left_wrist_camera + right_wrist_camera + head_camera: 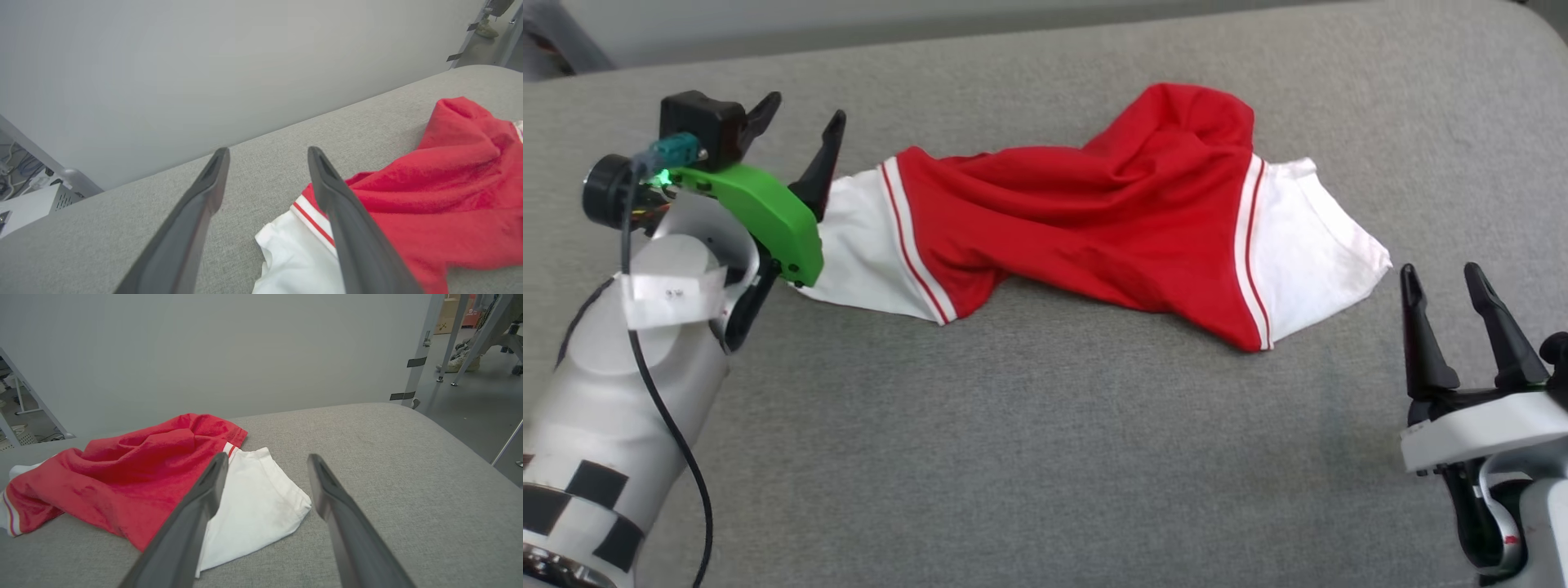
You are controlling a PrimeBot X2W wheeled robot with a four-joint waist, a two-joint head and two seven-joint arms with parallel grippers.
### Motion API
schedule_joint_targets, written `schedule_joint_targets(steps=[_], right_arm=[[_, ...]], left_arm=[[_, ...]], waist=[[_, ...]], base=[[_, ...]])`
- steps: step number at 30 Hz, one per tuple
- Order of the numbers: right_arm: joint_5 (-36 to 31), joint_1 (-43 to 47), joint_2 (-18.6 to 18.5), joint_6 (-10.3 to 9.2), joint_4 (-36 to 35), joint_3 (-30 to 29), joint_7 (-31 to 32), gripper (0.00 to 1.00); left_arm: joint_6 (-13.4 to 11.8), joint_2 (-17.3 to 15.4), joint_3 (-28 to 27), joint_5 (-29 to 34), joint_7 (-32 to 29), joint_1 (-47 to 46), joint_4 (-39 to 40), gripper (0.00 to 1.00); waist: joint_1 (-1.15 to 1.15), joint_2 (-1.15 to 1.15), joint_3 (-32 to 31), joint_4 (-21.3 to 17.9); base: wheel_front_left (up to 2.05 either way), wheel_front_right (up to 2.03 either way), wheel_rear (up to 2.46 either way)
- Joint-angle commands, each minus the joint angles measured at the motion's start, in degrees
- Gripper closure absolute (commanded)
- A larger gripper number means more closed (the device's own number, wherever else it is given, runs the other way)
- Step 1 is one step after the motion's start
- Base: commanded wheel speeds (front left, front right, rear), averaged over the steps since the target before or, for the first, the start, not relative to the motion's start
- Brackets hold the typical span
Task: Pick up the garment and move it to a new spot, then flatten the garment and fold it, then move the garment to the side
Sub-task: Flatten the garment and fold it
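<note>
Nearest me, at the lower right of my head view, the right end effector stands with its two dark fingers apart and nothing between them. At the lower left, my left arm reaches further in; the left end effector is also spread open and empty, with bare grey fabric between its fingers in its wrist view.

Between the two, the garment lies crumpled on the grey fabric-covered table. It is a red jersey bunched into ridges. Its long axis runs side to side across my view, with a white sleeve at each end.

The left sleeve lies just beside the left end effector, on its inner side, with one finger at the sleeve's edge. The right sleeve lies ahead and inward of the right end effector, near but apart.

I judge the left arm to be nearer for the next grasp. The right needs a short reach forward and inward. A plain grey wall stands behind the table.
</note>
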State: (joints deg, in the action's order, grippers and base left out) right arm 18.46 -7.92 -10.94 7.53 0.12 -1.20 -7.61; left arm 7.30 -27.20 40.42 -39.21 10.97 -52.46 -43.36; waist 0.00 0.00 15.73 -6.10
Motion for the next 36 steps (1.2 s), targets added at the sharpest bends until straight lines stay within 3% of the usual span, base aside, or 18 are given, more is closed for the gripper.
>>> schedule_joint_targets(steps=[1,7,18,27,36], right_arm=[[-0.10,0.99,-0.35,-0.04,-0.45,-0.65,0.45,0.00],[-0.45,3.63,-0.59,-0.04,-2.15,-2.35,1.71,0.00],[-1.48,8.62,1.15,-0.04,-4.51,-3.69,1.82,0.00],[-1.78,10.87,1.77,-0.04,-4.72,-2.72,0.92,0.00],[-1.36,12.47,2.09,-0.04,-3.87,-1.78,-0.18,0.00]], left_arm=[[-0.41,0.43,0.49,1.03,1.52,1.49,0.75,0.00],[-3.83,1.71,-1.32,2.10,3.87,7.90,7.45,0.00],[-11.15,5.25,-13.95,4.09,4.02,31.30,30.62,0.00],[-11.57,9.25,-20.10,9.41,4.02,44.11,38.08,0.00],[-10.72,12.54,-21.46,14.32,4.02,48.50,37.13,0.00]], waist=[[0.00,0.00,-4.72,4.39],[0.00,0.00,-8.67,7.21],[0.00,0.00,-12.81,8.90],[0.00,0.00,-14.51,8.46],[0.00,0.00,-14.60,8.32]], base=[[0.00,0.00,0.00],[0.00,0.00,0.00],[0.00,0.00,0.00],[0.00,0.00,0.00],[0.00,0.00,0.00]])
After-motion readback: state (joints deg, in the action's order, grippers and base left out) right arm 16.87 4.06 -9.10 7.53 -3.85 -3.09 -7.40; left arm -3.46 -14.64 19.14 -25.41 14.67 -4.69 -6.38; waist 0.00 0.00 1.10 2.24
